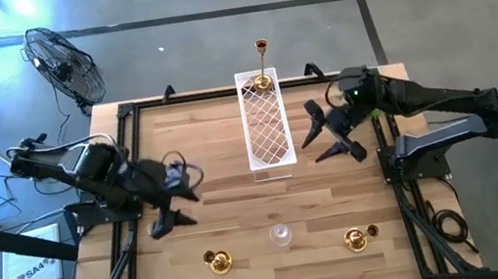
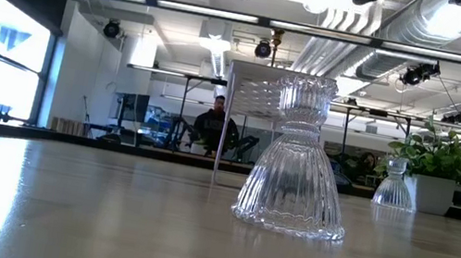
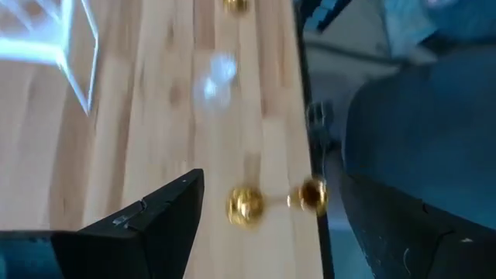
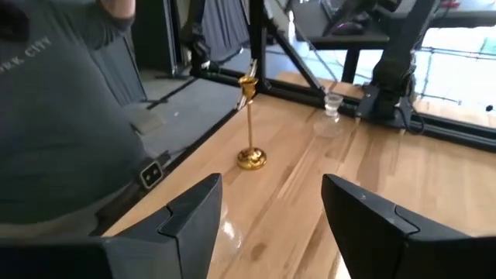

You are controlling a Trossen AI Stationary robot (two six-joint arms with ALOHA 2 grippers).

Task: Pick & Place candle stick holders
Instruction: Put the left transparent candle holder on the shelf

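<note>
A tall gold candle stick holder (image 1: 262, 63) stands upright on its round base at the far end of the white lattice tray (image 1: 268, 146); another shows in the right wrist view (image 4: 249, 124). Two tall gold holders (image 1: 218, 261) (image 1: 358, 238) and a clear glass holder (image 1: 280, 236) stand near the table's near edge. The glass holder fills the low view (image 2: 299, 159), and a second glass one (image 2: 397, 185) stands farther back. My left gripper (image 1: 172, 208) is open and empty, left of the middle. My right gripper (image 1: 328, 140) is open and empty, right of the tray.
A small green plant (image 2: 436, 163) stands at the table's right side. A black frame (image 1: 130, 167) runs along the table's edges. A fan (image 1: 65, 63) stands on the floor beyond the far left corner. A person in a grey shirt (image 4: 62, 108) is close in the right wrist view.
</note>
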